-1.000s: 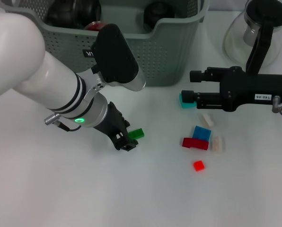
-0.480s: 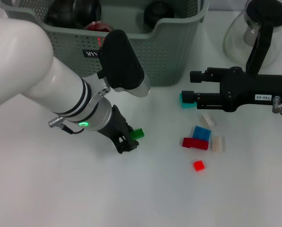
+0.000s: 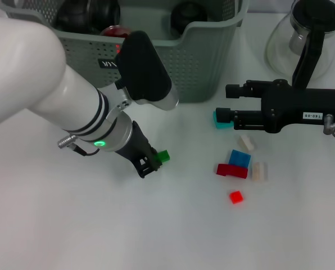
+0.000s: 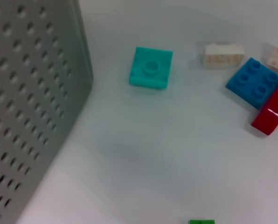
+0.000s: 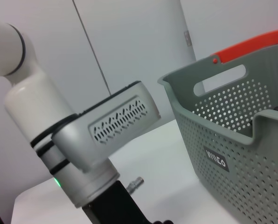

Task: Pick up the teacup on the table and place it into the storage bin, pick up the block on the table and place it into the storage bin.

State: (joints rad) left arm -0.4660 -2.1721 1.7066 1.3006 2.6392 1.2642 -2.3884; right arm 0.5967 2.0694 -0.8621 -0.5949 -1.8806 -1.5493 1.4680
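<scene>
Left gripper [image 3: 151,163], fingers clamped on green block [image 3: 163,156]: lift straight, then carry toward twelve o'clock over the storage bin [image 3: 207,62]; right fingers open.

You see a matt grey-green perforated plastic storage bin [image 3: 201,62] behind the left pincer [image 3: 151,163], whose glossy green plastic block [image 3: 162,156] rests on a smooth white bench [image 3: 173,230].
</scene>
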